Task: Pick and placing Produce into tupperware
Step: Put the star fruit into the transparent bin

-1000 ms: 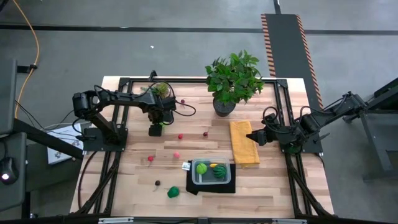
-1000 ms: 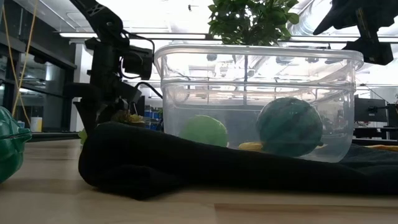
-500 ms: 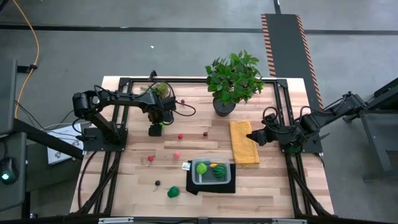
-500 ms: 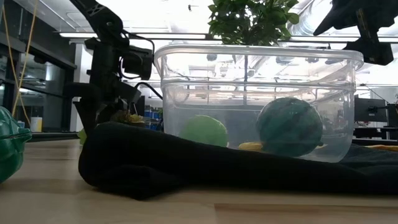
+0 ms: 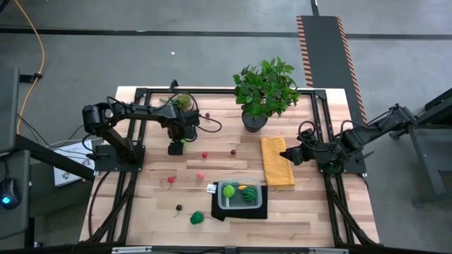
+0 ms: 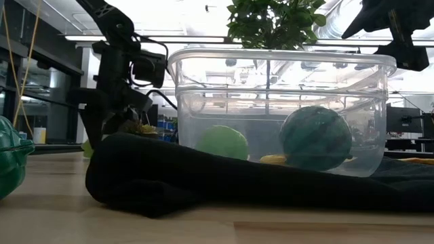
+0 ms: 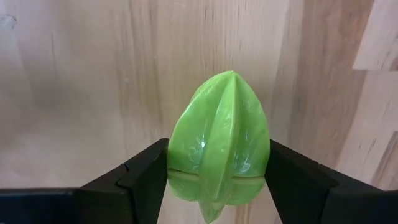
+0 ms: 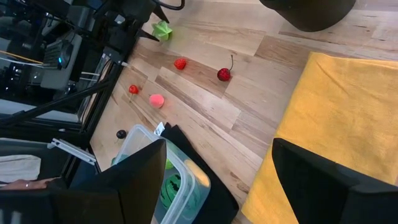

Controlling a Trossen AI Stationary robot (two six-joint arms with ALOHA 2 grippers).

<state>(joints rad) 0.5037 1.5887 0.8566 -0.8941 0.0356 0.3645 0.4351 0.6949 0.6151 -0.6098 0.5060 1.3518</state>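
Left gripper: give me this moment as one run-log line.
left gripper: shut on green star fruit | right gripper: open, over yellow cloth | tupperware: holds produce

The table (image 5: 311, 212) is of pale wood planks, smooth, with a visible grain and a soft sheen. The green star fruit (image 7: 219, 142) is glossy plastic with sharp ridges, and bright reflections sit on it. The fingers (image 7: 146, 180) beside it are matt black plastic. The container (image 6: 278, 108) is clear, shiny plastic. The mat (image 6: 203, 179) under it is black cloth, soft and dull. The towel (image 8: 336, 118) is yellow cloth with a fine woven texture, matt. The small red cherry (image 8: 224, 74) looks smooth and a little shiny. The frame (image 5: 212, 91) around the table is black metal, matt
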